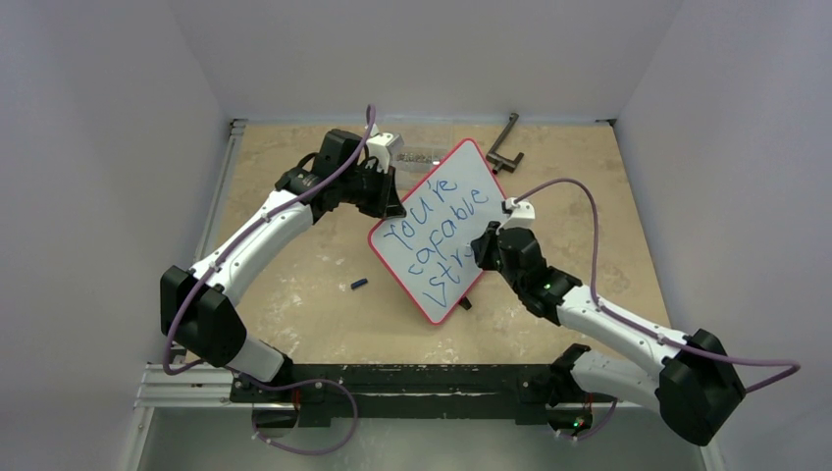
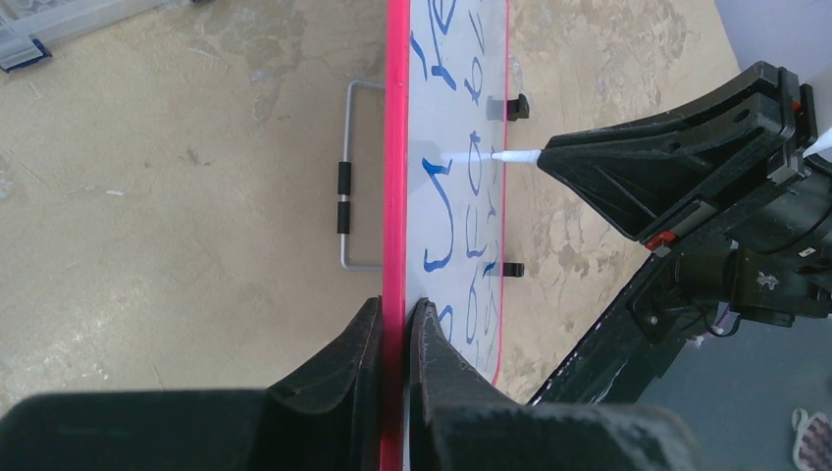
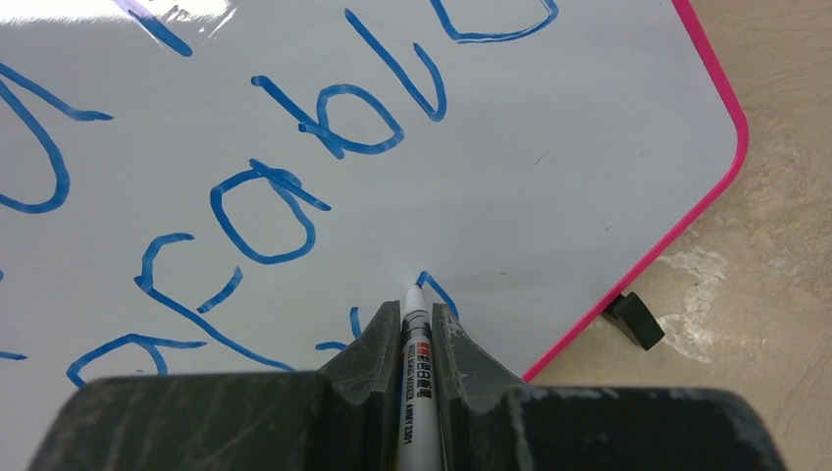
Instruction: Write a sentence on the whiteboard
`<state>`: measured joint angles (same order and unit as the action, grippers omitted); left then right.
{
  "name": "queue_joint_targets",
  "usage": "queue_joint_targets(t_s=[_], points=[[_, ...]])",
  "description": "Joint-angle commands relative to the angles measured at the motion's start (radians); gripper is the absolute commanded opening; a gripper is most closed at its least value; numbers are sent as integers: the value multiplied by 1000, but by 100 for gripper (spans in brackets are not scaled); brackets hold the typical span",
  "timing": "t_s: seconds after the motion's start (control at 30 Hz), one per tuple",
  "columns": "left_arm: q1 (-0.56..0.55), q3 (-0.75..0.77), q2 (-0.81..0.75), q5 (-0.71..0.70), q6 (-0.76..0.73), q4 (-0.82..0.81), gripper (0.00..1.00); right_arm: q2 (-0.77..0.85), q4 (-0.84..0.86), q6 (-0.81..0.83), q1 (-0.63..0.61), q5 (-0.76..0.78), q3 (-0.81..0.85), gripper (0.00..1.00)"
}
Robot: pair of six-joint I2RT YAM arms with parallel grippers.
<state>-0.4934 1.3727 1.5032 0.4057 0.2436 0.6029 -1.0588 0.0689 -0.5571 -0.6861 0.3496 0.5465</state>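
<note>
Whiteboard point(image 3: 589, 147) in left gripper point(image 2: 395, 306), marker point(image 3: 416, 334) tip seemingly against it.

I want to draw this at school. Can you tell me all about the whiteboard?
The whiteboard is a shiny white rectangle with a thin red frame, rounded corners and small black feet. It sits turned cornerwise on the tan table. On it, blue handwriting in slanted lines reads roughly "You're capable str". The left gripper pinches its red edge. A marker held in the right gripper meets its face with its tip.
</note>
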Motion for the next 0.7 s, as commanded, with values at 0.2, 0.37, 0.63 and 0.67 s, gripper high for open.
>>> queue_joint_targets(t_s=[0.2,0.37,0.63,0.67], points=[[3,-3,-30,-108,-66,34,0,26,34,-10,-7,-109,-53,0],[3,-3,-29,-107,-66,35,0,31,27,-18,-7,-106,-74,0],[3,-3,-30,-108,-66,35,0,43,0,-23,-7,-88,-79,0],[3,-3,-31,-108,-66,34,0,45,-5,-23,-7,-87,-78,0]])
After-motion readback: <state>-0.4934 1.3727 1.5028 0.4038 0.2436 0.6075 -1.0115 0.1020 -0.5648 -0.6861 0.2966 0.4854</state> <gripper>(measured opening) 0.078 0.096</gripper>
